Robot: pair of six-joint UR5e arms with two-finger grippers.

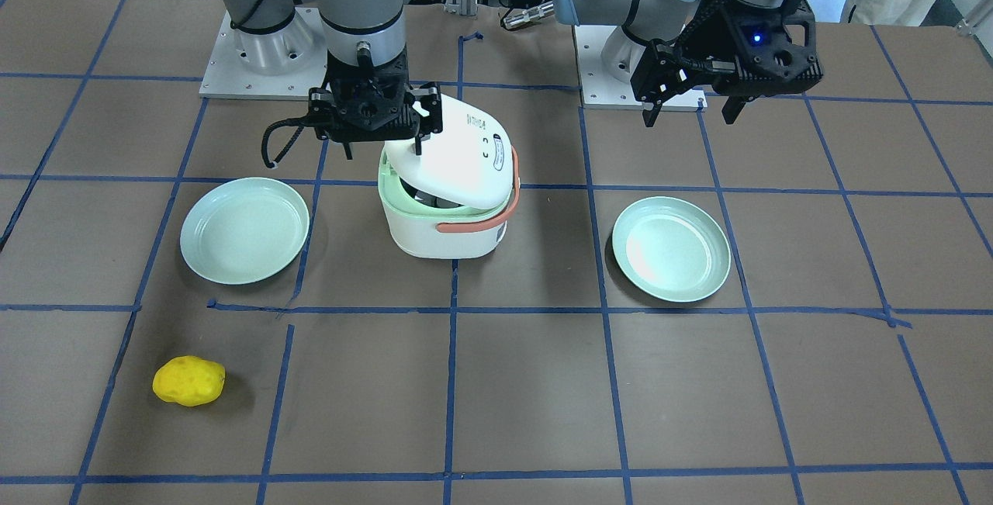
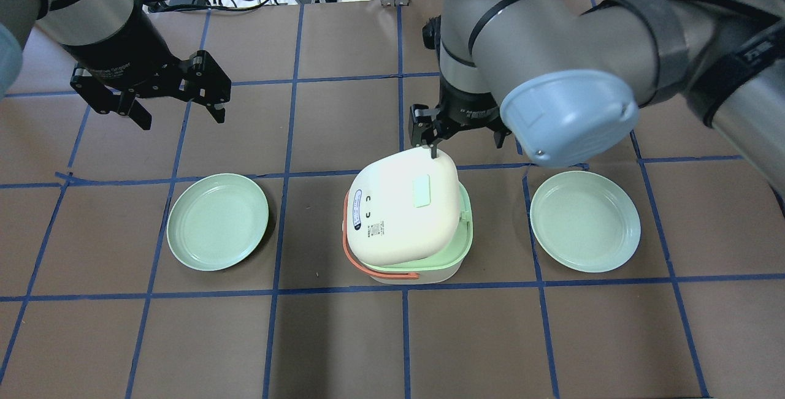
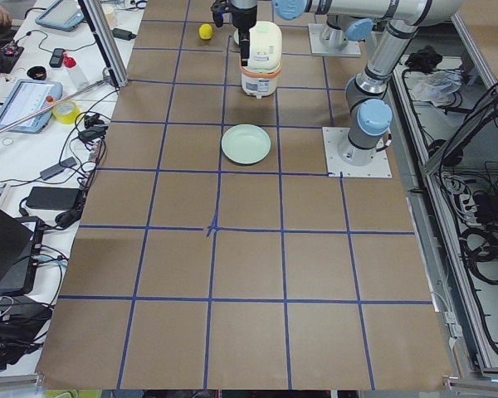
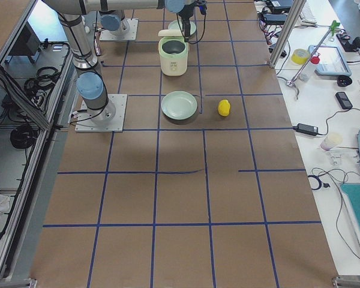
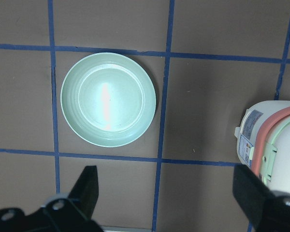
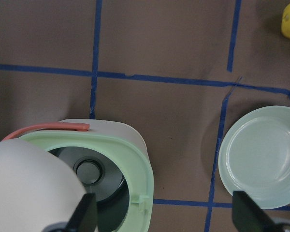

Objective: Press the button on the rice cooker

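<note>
The white rice cooker (image 1: 450, 202) with a green rim and an orange handle stands mid-table. Its lid (image 2: 405, 215) is raised and tilted, and the inner pot shows in the right wrist view (image 6: 92, 171). My right gripper (image 1: 382, 148) is open at the lid's raised edge, on the side away from the hinge, with one fingertip (image 2: 433, 152) touching that edge. My left gripper (image 2: 181, 116) is open and empty, hanging in the air well off to the cooker's side. I cannot pick out the button.
One pale green plate (image 2: 218, 221) lies under my left gripper's side, and another (image 2: 585, 221) lies on the other side of the cooker. A yellow lumpy object (image 1: 188, 381) lies toward the far edge on my right. Blue tape lines cross the brown table.
</note>
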